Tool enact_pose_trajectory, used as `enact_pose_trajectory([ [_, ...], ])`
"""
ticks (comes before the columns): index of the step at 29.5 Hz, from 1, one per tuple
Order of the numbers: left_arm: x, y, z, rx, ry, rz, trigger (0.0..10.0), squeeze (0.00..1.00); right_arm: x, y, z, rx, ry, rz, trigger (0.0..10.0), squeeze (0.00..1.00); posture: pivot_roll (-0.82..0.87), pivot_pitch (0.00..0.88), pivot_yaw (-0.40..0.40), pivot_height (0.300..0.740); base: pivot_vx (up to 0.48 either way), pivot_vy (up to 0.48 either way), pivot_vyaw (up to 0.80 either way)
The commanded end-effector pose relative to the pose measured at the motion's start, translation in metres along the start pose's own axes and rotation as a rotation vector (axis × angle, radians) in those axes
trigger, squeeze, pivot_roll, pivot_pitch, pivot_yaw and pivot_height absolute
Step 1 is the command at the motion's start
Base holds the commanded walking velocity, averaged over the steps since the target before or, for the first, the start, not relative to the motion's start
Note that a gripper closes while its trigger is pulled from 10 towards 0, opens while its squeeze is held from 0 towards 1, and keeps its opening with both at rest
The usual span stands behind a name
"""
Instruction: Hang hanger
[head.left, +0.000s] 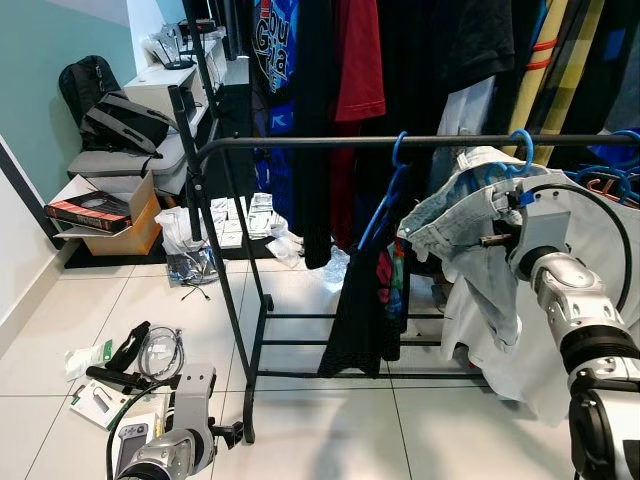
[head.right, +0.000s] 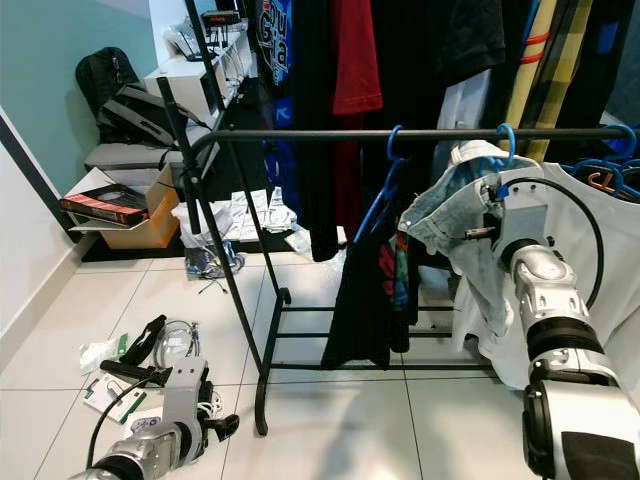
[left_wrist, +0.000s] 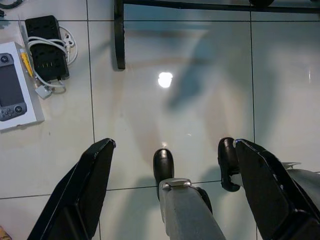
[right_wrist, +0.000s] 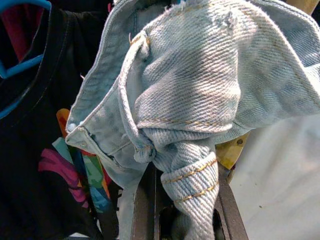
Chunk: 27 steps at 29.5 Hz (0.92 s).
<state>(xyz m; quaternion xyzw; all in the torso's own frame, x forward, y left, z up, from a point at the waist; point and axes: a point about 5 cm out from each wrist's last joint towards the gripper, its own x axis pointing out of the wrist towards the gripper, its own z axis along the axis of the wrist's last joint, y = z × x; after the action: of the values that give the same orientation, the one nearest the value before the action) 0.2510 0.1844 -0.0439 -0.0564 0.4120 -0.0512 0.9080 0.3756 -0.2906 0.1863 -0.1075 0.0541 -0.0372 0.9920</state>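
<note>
from the head, the right gripper is up at the rail, buried in pale jeans on a blue hanger. left wrist: left gripper spread wide over floor tiles (holding nothing). right wrist: its fingers pinch the denim.

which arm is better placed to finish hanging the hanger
Right. The right gripper is up at the rail, shut on the denim garment. The left gripper hangs open near the floor.
</note>
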Motion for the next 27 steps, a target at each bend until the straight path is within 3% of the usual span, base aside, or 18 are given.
enact_pose_trajectory([
  [1, -0.0021, 0.0060, -0.0061, 0.011, 0.023, 0.013, 10.0, 0.00, 0.0023, -0.0055, 0.0205, -0.009, -0.063, -0.023, 10.0, 0.00, -0.06, 0.000, 0.045, 0.740, 0.240, 0.000, 0.00],
  [11, -0.0022, 0.0064, -0.0063, 0.010, 0.024, 0.012, 10.0, 0.00, 0.0032, -0.0070, 0.0234, -0.009, -0.050, -0.017, 10.0, 0.00, -0.07, 0.000, 0.045, 0.740, 0.267, 0.000, 0.00],
  [27, -0.0023, 0.0063, -0.0072, 0.013, 0.028, 0.008, 10.0, 0.00, 0.0042, -0.0016, 0.0229, -0.019, -0.034, 0.019, 10.0, 0.00, -0.07, 0.000, 0.046, 0.740, 0.397, 0.000, 0.00],
])
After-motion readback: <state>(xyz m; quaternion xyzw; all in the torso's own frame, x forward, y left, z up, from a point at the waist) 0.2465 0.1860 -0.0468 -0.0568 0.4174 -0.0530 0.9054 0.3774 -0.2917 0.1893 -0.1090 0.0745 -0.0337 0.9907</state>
